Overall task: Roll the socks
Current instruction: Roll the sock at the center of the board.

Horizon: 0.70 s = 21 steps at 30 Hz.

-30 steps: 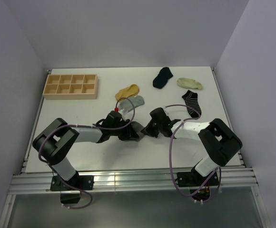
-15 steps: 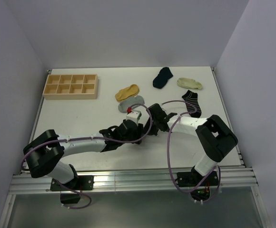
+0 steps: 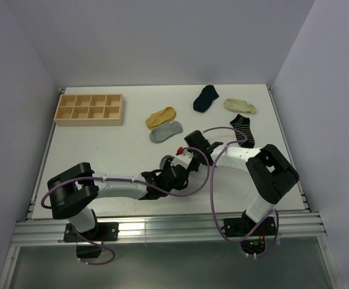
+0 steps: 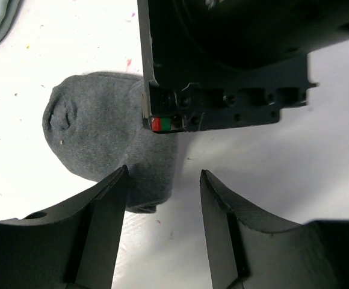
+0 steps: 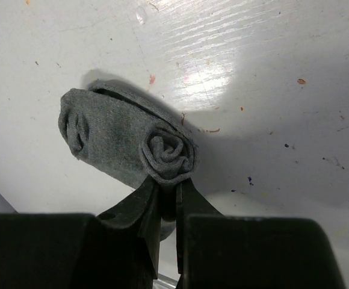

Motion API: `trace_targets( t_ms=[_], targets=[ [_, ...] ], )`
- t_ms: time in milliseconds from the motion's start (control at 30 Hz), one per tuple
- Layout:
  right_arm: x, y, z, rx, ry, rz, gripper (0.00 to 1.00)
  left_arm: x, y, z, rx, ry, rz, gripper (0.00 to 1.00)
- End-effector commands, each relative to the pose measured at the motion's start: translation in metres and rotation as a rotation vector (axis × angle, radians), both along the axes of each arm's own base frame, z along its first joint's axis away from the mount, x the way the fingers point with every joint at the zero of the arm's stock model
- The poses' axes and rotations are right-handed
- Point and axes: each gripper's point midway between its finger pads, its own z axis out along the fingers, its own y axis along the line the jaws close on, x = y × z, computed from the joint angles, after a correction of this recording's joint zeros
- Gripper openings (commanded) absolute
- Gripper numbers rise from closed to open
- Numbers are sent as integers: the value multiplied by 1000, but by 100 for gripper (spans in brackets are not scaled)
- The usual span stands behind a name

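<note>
The dark grey sock (image 5: 111, 135), half rolled near the middle of the desk (image 3: 102, 150), is pinched at its coil by the narrowly closed right gripper (image 5: 168, 188), the left gripper (image 4: 162, 180) spread apart and empty beside it; further rolling seems required.

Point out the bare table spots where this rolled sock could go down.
Widest bare patch: white table between the wooden compartment tray and the left arm. Also the back strip between that tray and the navy fabric sock. Crowded: the centre, where both arms meet over the dark grey rolled sock, and the back right with its loose socks.
</note>
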Motion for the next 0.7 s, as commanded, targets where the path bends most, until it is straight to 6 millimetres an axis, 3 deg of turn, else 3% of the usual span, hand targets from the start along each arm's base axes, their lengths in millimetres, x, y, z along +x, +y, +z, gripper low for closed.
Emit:
trace_targets(
  t_ms=[0, 400, 500, 667],
  targets=[
    [-7, -5, -10, -42, 46, 14, 0, 11, -8, 9, 2, -63, 14, 55],
    [-8, -1, -11, -23, 61, 21, 0, 1, -10, -31, 80, -12, -12, 45],
    [-8, 1, -9, -15, 62, 25, 0, -3, -9, -41, 100, 5, -9, 36],
    [-8, 2, -6, -3, 53, 29, 1, -9, -7, -48, 95, 42, -11, 12]
  ],
)
